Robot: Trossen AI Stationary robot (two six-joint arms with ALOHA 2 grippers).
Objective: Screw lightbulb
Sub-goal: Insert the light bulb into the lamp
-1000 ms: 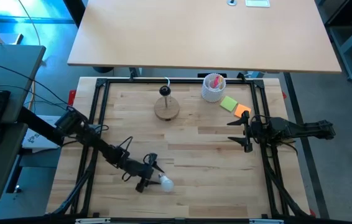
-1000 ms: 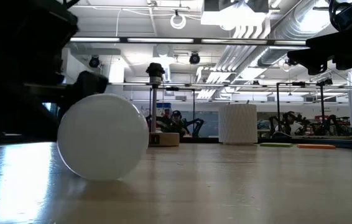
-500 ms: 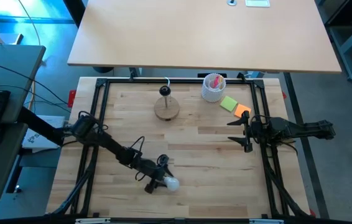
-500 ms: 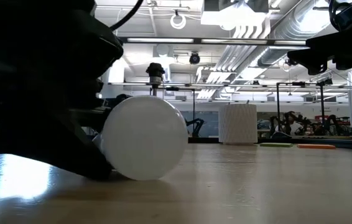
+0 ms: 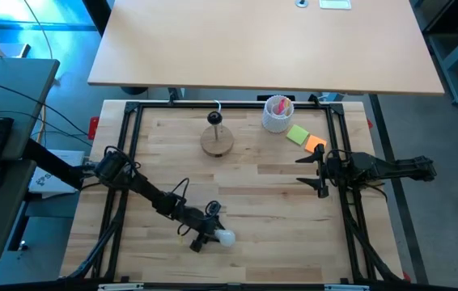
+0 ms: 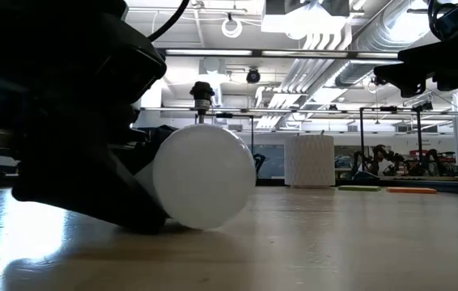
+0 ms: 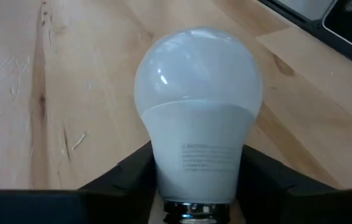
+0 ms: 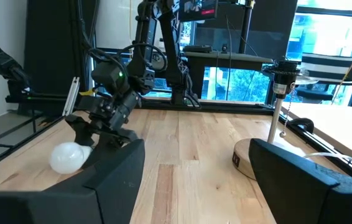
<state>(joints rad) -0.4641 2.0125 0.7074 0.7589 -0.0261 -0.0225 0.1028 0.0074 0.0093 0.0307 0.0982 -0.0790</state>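
Note:
The lightbulb (image 5: 226,238), white with a silvery screw base, lies on its side on the wooden table near the front edge, its globe pointing toward the table's right. My left gripper (image 5: 210,234) is down at table level and shut around it. The bulb is large in the left wrist view (image 7: 198,93) and takes up part of the low view (image 6: 205,174). The wooden disc stand (image 5: 218,141) with its black socket post stands at the far middle. My right gripper (image 5: 314,170) waits open and empty at the table's right side. My left gripper pinches the bulb's white neck (image 7: 198,165), just above the screw base (image 7: 194,210), between its two fingers (image 7: 132,177). The fingers slant down toward the table and come from the table's left, along the bulb. The bulb rests on the table with its globe past the fingertips.
A white ribbed cup (image 5: 277,113) with pink contents stands at the far right of the stand. Green (image 5: 298,134) and orange (image 5: 315,145) notes lie beside it. A black frame (image 5: 124,162) runs around the tabletop.
My left gripper has gone toward the table's right edge, low over the wood, closing in around the bulb. The bulb has shifted a little toward the right with it and still lies on the table.

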